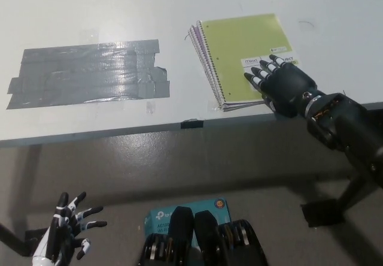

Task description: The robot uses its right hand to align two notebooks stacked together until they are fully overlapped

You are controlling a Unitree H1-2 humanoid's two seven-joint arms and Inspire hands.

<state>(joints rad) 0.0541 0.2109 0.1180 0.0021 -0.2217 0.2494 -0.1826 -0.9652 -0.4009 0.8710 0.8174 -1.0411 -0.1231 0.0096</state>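
Matt yellow-green notebook cover point(244, 44), wire spiral; glossy wrinkled grey tape point(90, 73); smooth white table point(179, 2).
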